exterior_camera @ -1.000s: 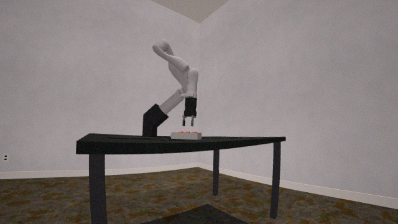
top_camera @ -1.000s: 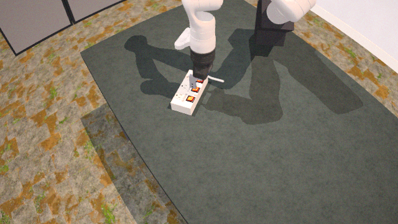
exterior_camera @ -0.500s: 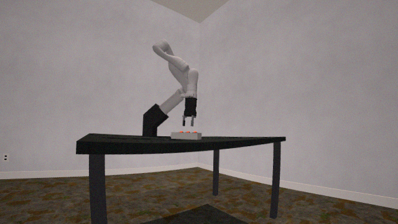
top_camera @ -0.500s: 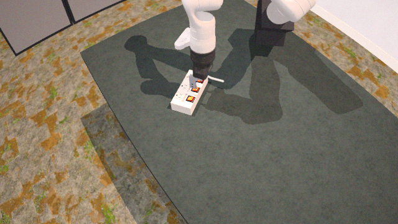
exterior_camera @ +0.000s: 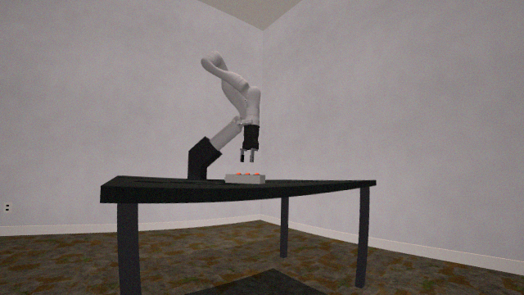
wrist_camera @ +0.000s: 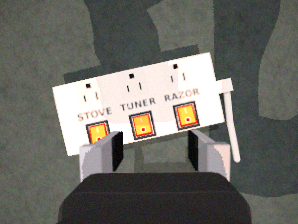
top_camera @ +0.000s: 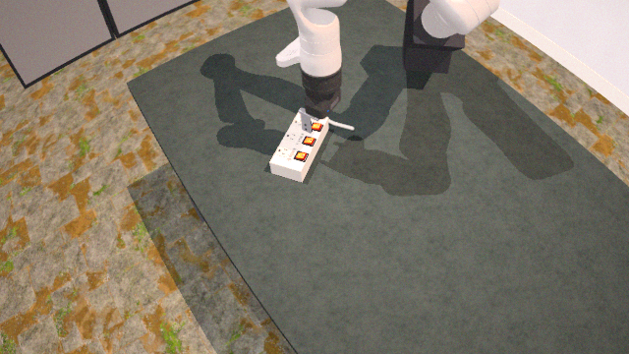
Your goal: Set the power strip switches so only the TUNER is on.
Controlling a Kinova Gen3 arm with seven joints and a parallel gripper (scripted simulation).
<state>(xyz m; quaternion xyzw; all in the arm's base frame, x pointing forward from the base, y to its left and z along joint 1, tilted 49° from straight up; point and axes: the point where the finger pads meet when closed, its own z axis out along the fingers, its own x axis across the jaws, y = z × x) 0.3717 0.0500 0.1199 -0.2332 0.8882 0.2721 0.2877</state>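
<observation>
A white power strip lies flat, right way up, on the dark table. It has three rocker switches labelled STOVE, TUNER and RAZOR. All three glow orange. A short white cable leaves the RAZOR end. My gripper is open and empty. It hangs a little above the strip, apart from it, over the switch side near the TUNER and RAZOR switches.
The robot's dark base stands on the table behind the strip. The table edge curves along the left and front. The floor around is patterned carpet.
</observation>
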